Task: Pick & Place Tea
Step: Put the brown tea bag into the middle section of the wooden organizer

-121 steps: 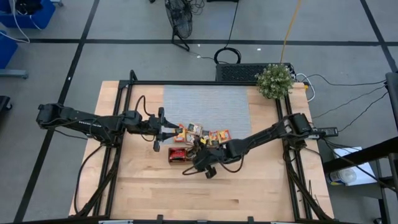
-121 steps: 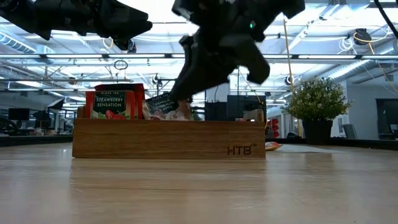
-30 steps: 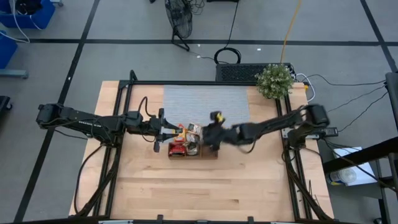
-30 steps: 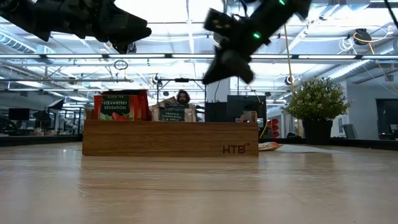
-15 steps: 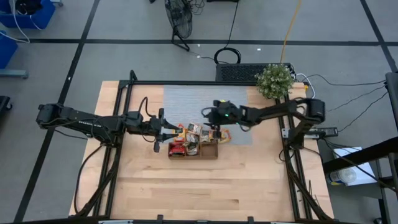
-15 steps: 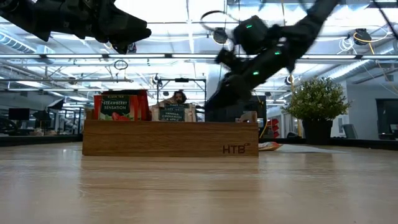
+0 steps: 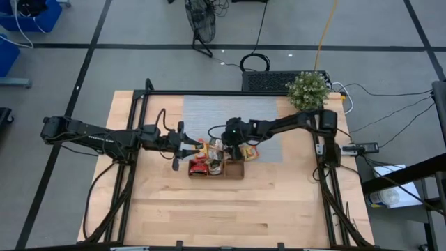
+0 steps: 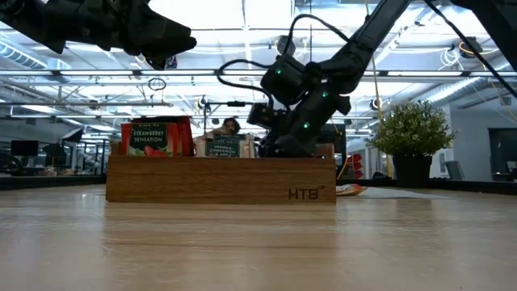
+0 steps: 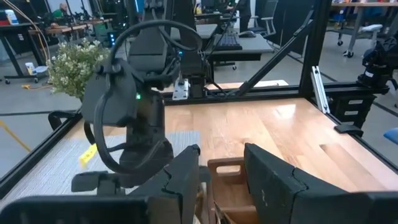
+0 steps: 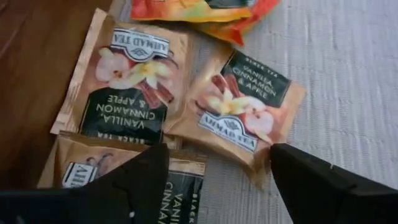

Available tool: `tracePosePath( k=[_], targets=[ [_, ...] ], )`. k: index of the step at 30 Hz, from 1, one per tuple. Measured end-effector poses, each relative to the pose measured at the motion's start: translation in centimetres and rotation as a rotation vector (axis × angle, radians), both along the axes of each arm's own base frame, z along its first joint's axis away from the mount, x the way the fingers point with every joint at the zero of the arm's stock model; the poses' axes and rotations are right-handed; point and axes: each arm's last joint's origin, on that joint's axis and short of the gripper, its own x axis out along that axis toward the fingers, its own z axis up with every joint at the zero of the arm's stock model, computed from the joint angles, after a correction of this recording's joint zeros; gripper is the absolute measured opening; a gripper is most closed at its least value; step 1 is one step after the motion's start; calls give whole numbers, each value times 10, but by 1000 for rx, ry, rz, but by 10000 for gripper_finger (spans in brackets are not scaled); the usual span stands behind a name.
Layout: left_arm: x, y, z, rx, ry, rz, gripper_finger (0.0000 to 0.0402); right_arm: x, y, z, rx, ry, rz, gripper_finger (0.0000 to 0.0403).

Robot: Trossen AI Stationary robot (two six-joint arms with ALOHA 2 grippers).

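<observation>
Grey mat (image 10: 348,74) lies bare beside packets (image 10: 245,109) under right claw (image 10: 217,180).

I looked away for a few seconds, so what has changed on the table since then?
The right gripper left the tray, swung back over the loose tea packets on the grey mat and opened. The left gripper stayed beside the tray.
</observation>
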Motion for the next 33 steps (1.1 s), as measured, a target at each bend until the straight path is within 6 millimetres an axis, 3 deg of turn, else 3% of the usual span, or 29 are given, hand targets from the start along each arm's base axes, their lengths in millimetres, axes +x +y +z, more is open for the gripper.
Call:
tracePosePath(
  k=[10, 14, 19, 25, 33],
  targets=[
    [0, 0, 0, 0, -1, 0, 134, 1, 0, -5, -54, 11, 20, 194],
    [0, 0, 0, 0, -1, 0, 134, 1, -2, -5, -123, 22, 18, 130],
    [0, 0, 0, 0, -2, 0, 134, 1, -2, -6, -155, 25, 53, 18],
    [0, 0, 0, 0, -2, 0, 134, 3, 2, -2, -205, 8, 41, 1],
    [0, 0, 0, 0, -3, 0, 134, -1, 6, 44, -294, -91, -83, 0]
  ],
)
